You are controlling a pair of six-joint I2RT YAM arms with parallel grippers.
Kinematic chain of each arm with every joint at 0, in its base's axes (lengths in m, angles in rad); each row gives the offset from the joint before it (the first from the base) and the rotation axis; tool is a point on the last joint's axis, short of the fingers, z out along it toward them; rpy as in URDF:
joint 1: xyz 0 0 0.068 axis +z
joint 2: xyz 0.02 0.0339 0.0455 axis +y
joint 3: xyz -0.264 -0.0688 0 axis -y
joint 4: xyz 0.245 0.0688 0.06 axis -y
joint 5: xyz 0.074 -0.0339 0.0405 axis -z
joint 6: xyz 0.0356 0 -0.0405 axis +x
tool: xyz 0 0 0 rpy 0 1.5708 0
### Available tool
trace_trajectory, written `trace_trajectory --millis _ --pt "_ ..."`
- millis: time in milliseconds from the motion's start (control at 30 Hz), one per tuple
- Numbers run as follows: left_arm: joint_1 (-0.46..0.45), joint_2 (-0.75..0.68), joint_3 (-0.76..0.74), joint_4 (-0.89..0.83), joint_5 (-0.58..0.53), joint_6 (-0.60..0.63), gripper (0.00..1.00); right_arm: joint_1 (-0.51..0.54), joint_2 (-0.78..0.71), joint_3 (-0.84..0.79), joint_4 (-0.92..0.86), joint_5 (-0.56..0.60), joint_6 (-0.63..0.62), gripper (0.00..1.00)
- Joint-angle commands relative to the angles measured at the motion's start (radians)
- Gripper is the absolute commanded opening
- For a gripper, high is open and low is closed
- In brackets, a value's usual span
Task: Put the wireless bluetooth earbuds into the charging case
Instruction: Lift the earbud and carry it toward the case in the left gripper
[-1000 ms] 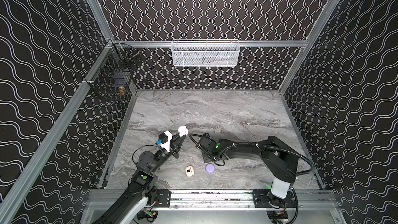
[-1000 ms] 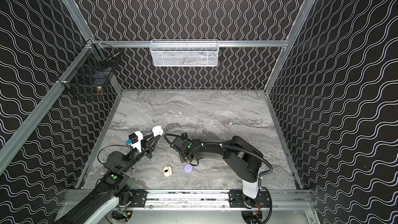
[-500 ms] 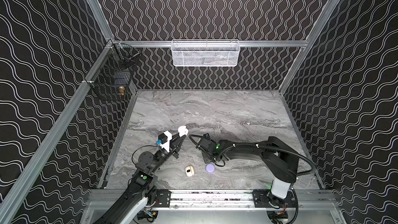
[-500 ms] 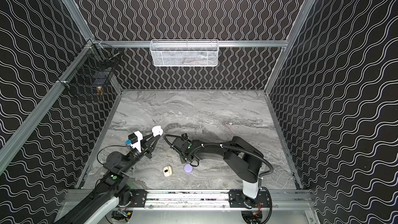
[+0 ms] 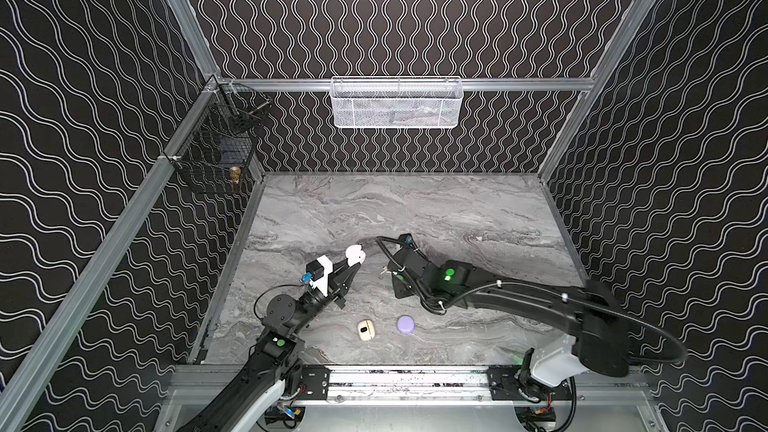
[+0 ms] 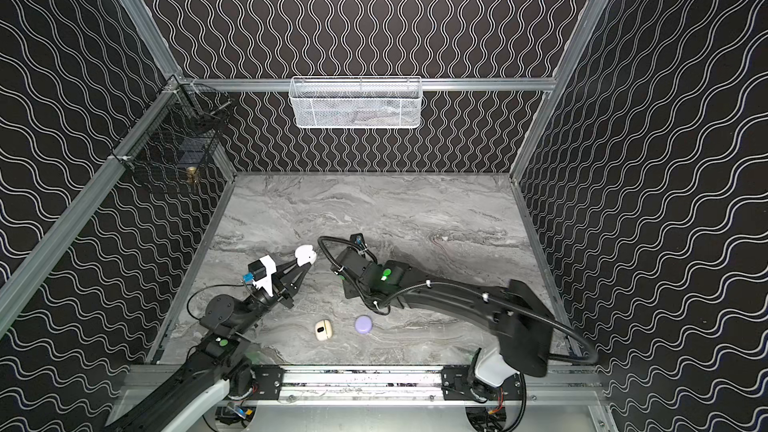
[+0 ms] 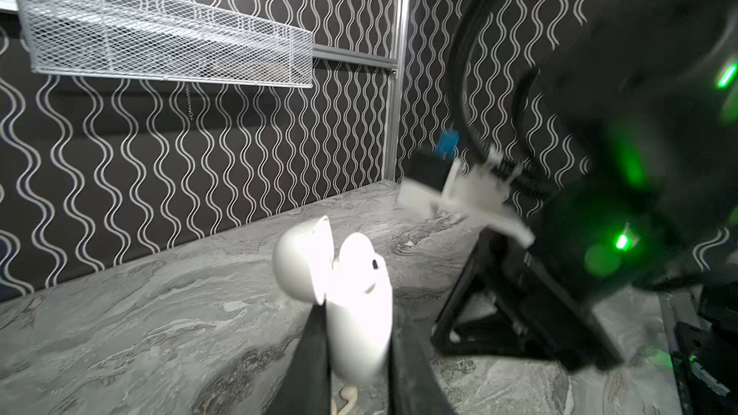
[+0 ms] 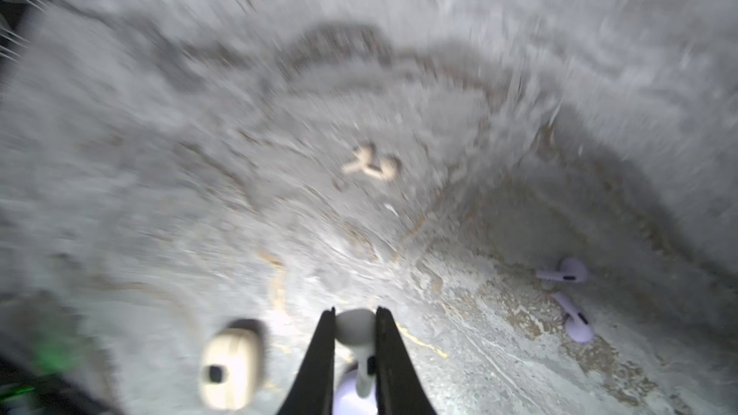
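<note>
My left gripper [image 7: 356, 311] [image 5: 353, 264] is shut on a white charging case [image 7: 361, 273] and holds it above the table with its lid open; both top views show the case [image 5: 355, 254] [image 6: 305, 255]. My right gripper [image 8: 355, 315] is shut on a white earbud [image 8: 354, 325] by its head, stem pointing back toward the wrist. In a top view this gripper [image 5: 400, 289] hangs low, right of the case. A cream pair of earbuds [image 8: 371, 165] [image 7: 347, 397] and two lilac earbuds [image 8: 563, 271] [image 8: 577, 319] lie on the marble.
A cream case [image 5: 365, 329] [image 8: 229, 363] and a closed lilac case [image 5: 405, 324] [image 8: 355, 397] sit near the front rail. A white mesh basket [image 5: 395, 103] hangs on the back wall. A black wire basket [image 5: 216, 151] hangs at the left corner.
The right gripper's jaws have closed in on the white earbud. The left arm has hardly shifted in the top views, but the right arm's elbow has swung out to the right. The left gripper still holds the open case.
</note>
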Motion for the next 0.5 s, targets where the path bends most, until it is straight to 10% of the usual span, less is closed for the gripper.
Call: trace_trajectory --millis 0,467 --pt "0.001 0.013 -0.014 0.128 0.052 -0.013 0.00 0.048 -0.089 0.032 0.024 0.105 -0.019 0.13" --pt "0.001 0.069 -0.032 0.273 0.130 -0.032 0.00 0.243 -0.130 0.109 0.369 0.151 -0.172 0.12"
